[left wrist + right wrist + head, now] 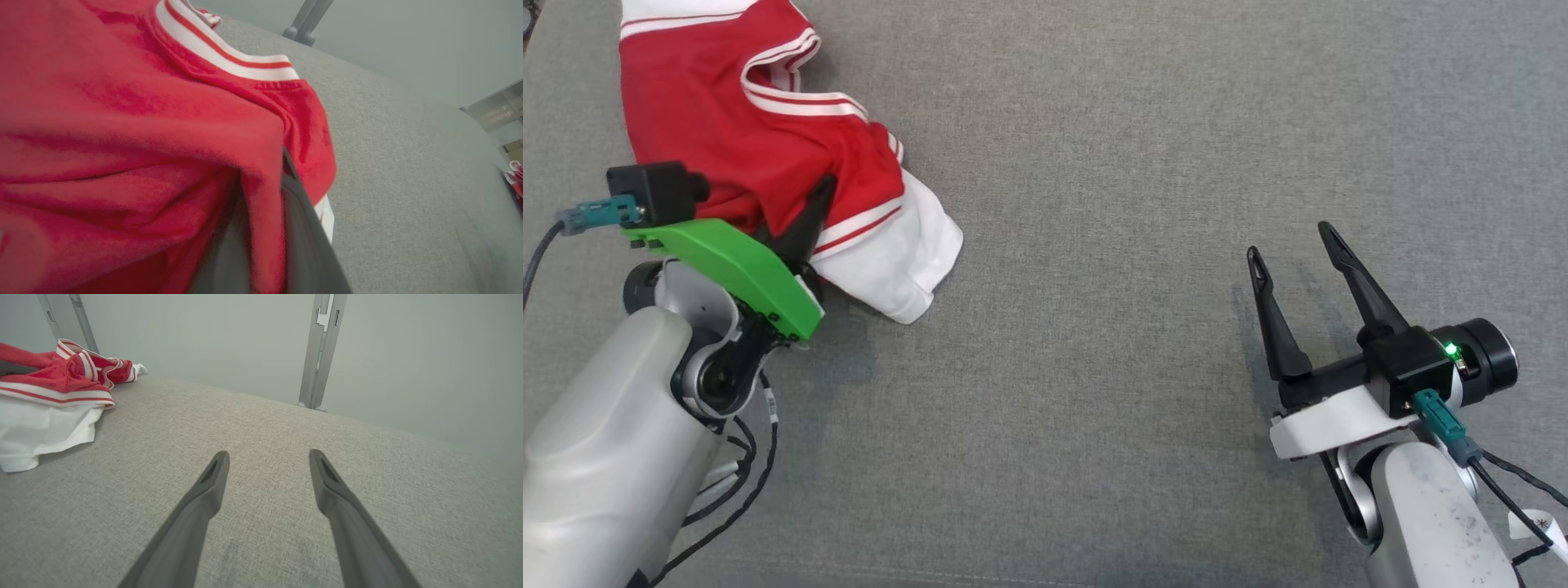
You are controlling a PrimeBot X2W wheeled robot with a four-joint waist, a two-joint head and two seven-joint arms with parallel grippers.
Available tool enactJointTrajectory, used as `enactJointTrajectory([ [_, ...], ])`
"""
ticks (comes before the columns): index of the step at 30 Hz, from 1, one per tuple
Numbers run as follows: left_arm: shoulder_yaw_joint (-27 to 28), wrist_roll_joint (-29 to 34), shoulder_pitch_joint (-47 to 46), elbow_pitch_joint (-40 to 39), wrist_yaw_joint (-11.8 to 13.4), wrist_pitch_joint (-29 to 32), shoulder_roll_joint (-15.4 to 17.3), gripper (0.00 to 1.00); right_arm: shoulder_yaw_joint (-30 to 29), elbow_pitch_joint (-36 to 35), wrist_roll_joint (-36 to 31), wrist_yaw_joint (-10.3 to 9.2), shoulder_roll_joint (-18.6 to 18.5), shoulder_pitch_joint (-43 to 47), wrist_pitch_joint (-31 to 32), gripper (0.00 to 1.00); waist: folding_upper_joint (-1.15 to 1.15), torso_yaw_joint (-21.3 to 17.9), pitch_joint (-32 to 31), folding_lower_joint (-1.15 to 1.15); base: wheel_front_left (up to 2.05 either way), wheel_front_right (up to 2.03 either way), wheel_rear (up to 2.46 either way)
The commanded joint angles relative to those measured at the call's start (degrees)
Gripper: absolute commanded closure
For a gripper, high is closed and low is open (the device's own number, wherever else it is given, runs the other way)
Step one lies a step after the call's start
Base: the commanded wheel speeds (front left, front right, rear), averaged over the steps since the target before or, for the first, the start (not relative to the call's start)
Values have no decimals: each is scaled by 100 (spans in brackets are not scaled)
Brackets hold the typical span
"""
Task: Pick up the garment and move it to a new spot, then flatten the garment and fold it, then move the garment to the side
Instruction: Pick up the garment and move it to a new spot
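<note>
Garment (768, 147) clamped in left claw (809, 214), right claw (1289, 241) spread

Head view: the red garment with white striped trim lies crumpled toward the far left of the grey fabric-topped counter (1094, 163). A white panel of it trails toward the counter's middle. The left claw reaches into the near side of the cloth from under a green bracket (735, 273). One dark finger shows against the red and the other is hidden by the fabric. The right claw sits well apart from the garment, near the right side of the counter, over bare grey cloth, with its two fingers clearly apart.

Left wrist view: red fabric of the garment (122, 122) is bunched up close against the lens. A raised fold of it is squeezed between the left claw's fingers (304, 228), which stand close together on the cloth. Beyond it the counter (408, 163) runs to its far edge, where a grey metal post (304, 20) stands.

Right wrist view: the right claw (268, 454) holds nothing, its fingers wide above the counter (265, 416). The garment (53, 379) lies off to the left side near the far edge, red heaped over white. A metal post (320, 351) rises behind the far edge against a pale wall (408, 355).
</note>
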Motion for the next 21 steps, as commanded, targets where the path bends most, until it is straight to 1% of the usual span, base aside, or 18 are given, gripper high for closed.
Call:
enactJointTrajectory([
  [1,-132,-72,65,-383,-20,-20,69,100,2,30,238,-7,-11,95,-23,0,0,-247,-273,0,0,0,0],
  [3,-243,-108,60,-776,-20,28,80,100,-7,26,403,-8,-9,163,-21,0,0,-360,-370,0,0,0,0],
  [4,-243,-108,60,-776,-20,28,80,100,-7,26,403,-8,-9,163,-21,0,0,-360,-370,0,0,0,0],
  [9,-458,-163,205,-1689,6,200,5,100,-55,-12,713,-7,-8,351,-19,0,0,-736,-629,0,0,0,0],
  [12,-584,-245,335,-2284,145,343,-80,100,-87,-46,857,-7,-8,456,-19,0,0,-1006,-746,0,0,0,0],
  [16,-810,-221,505,-2929,414,532,-178,100,-91,-93,969,-7,-7,569,-20,0,0,-1381,-846,0,0,0,0],
  [21,-1056,-148,668,-3249,699,619,-369,100,-152,-125,1087,-7,-7,711,-20,0,0,-1798,-936,0,0,0,0],
])
